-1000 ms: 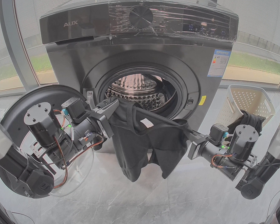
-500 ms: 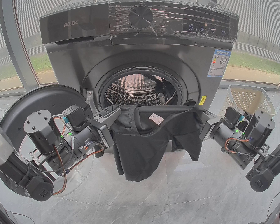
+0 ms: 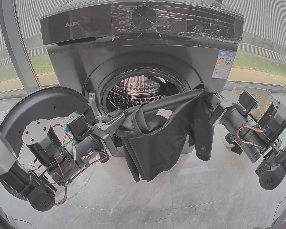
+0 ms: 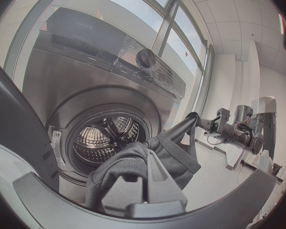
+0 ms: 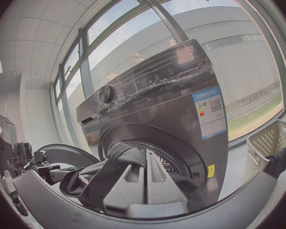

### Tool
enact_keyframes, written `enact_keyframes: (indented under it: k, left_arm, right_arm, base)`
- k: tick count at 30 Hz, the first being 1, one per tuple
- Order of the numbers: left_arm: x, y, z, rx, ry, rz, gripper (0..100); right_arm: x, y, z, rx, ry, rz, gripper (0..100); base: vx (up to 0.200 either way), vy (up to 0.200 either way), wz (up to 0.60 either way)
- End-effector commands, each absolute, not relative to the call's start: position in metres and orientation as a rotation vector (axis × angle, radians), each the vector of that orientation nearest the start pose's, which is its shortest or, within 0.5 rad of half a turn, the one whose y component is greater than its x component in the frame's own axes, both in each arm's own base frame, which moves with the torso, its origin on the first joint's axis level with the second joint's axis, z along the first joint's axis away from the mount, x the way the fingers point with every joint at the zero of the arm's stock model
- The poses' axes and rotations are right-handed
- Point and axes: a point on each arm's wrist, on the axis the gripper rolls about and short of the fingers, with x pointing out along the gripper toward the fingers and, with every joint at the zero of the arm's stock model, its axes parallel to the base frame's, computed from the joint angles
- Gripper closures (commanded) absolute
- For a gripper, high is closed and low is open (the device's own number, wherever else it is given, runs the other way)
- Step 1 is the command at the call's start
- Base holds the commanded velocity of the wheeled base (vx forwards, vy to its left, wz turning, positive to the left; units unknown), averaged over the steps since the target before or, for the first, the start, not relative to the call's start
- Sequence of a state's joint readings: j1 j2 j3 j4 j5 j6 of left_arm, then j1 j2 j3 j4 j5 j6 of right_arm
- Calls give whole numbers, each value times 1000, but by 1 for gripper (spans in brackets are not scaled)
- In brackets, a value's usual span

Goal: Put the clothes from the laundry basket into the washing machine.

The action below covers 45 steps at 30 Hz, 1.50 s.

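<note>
door point(image 3: 41, 107) of the washing machine point(image 3: 85, 61) stands open on the left. my left gripper point(image 3: 119, 120) pinches one end of the black garment point(image 3: 159, 134), stretched across the drum opening point(image 3: 136, 88); my right gripper point(image 3: 212, 96) pinches the other end, beside the basket point(image 3: 264, 90).

Black garment point(image 3: 162, 134) before open washing machine point(image 3: 76, 61)

I am in a big bright room that looks like a test room, not a home. A grey washing machine point(image 3: 143, 58) stands alone on a shiny stone floor point(image 3: 187, 191), with clear plastic wrap point(image 3: 174, 18) on its top panel. A laundry basket point(image 5: 265, 145) sits beside it. Tall windows point(image 5: 124, 29) reach a white tiled ceiling point(image 5: 31, 16). Outside is a long grey building point(image 5: 244, 42).
</note>
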State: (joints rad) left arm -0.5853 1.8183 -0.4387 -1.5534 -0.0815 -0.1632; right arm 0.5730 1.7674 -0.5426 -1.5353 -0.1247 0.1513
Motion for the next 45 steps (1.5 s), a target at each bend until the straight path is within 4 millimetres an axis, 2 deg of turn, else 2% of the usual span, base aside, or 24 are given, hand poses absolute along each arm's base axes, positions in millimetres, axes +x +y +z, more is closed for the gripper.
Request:
enact_keyframes:
  k: [1,4,12,13,17,18,21,28,30,37,38,41,42,45]
  left_arm:
    - [235,-157,148,-179,-109,-673,100]
    - [237,-157,149,-170,-121,-670,100]
    - [235,-159,138,-160,-74,-686,100]
    - [235,-161,135,-157,-61,-691,0]
    - [235,-164,131,-161,-44,-697,0]
    - [230,-172,123,-161,-8,-720,0]
    - [227,-176,115,-152,25,-737,0]
    - [230,-179,104,-141,59,-736,0]
    - [233,-182,92,-118,96,-730,0]
    - [232,-186,87,-111,113,-746,0]
    - [234,-188,79,-102,138,-750,0]
    - [235,-189,72,-91,159,-753,0]
    - [238,-192,60,-81,196,-758,0]
    - [239,-197,48,-69,231,-781,0]
  right_arm:
    - [242,153,191,268,-276,467,100]
    - [242,152,186,262,-257,463,100]
    - [240,153,182,258,-240,468,100]
    - [240,153,182,258,-240,468,100]
    - [239,153,183,258,-241,471,100]
    - [239,153,183,259,-244,471,100]
    - [239,152,185,261,-250,472,100]
    - [238,151,187,261,-256,472,100]
    - [237,151,186,260,-252,473,100]
    - [236,150,182,253,-236,471,100]
    - [236,149,183,252,-238,467,100]
    - [237,149,184,254,-244,466,100]
    - [238,149,184,256,-246,462,100]
    - [238,149,185,256,-247,460,100]
  base:
    - [0,0,0]
    - [0,0,0]
    - [0,0,0]
    - [0,0,0]
    - [0,0,0]
    - [0,0,0]
    - [0,0,0]
    - [0,0,0]
    - [0,0,0]
    - [0,0,0]
    - [0,0,0]
    - [0,0,0]
    - [0,0,0]
    - [0,0,0]
